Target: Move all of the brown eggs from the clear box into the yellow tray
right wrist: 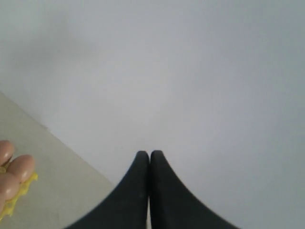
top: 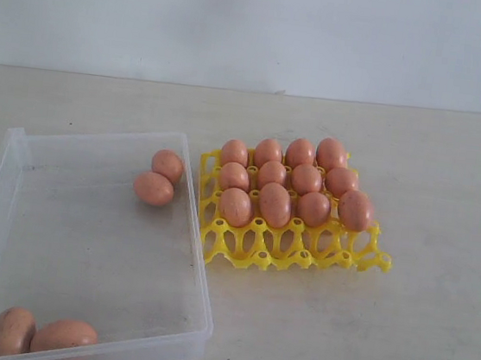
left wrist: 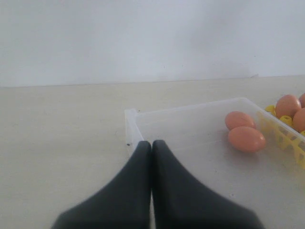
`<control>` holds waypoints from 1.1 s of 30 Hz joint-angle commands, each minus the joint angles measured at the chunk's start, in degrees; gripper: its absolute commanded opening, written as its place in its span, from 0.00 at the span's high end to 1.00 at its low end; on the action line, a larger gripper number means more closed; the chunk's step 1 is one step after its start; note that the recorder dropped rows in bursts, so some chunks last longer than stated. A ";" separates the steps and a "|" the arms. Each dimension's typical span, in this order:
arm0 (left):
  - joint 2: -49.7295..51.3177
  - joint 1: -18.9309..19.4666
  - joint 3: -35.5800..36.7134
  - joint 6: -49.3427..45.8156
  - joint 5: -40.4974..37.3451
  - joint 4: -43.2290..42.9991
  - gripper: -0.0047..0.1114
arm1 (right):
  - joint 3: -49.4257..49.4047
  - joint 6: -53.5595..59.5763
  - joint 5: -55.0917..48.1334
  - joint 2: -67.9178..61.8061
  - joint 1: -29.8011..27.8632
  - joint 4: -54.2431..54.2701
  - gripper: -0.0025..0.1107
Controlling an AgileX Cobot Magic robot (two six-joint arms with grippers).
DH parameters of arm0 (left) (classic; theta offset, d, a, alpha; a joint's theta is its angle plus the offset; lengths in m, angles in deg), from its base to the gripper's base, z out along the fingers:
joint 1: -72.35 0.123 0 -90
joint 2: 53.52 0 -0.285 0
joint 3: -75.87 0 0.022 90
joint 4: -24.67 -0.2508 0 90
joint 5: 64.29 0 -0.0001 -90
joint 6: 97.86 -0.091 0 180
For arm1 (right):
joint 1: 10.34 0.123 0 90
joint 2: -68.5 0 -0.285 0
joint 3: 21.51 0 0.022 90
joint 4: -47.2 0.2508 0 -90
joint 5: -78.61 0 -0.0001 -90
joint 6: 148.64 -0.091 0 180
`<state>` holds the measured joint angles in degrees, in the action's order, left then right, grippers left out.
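I am counting twelve eggs [top: 274, 205] sitting in the tray [top: 297, 256], filling three rows, while the front row of cups is standing empty. Four more are waiting in the box [top: 201, 293], just left of the tray: two are touching near the far corner closest to the tray, and two are lying side by side at the near left corner. So I am judging the job at about three quarters done, with one free cup for each egg left.

The near pair is lying close to the lower edge of the exterior view. Neither arm is showing there. The left gripper [left wrist: 151, 143] is pressing its fingers together on nothing, hanging over the box's end, with only the far pair in its view. The right gripper [right wrist: 149, 153] is likewise closed and empty, facing mostly wall [right wrist: 190, 71], with just a tray corner showing.
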<state>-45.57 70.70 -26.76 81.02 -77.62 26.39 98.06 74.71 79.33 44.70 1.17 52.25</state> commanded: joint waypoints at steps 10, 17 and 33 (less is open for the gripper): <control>-0.17 -0.23 -0.15 -0.03 0.07 0.31 1.00 | 23.53 -0.03 -2.47 -27.55 12.00 -0.49 0.98; -0.17 -0.23 -0.15 -0.03 0.07 0.31 1.00 | 35.69 -0.03 -2.54 -47.32 27.90 -2.30 0.98; -0.17 -0.23 -0.15 -0.03 0.07 0.31 1.00 | 49.47 -1.10 -8.13 -68.71 42.43 -5.74 0.98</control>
<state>-45.57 70.70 -26.76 81.02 -77.62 26.39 146.87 74.49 72.07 -22.88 42.30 47.20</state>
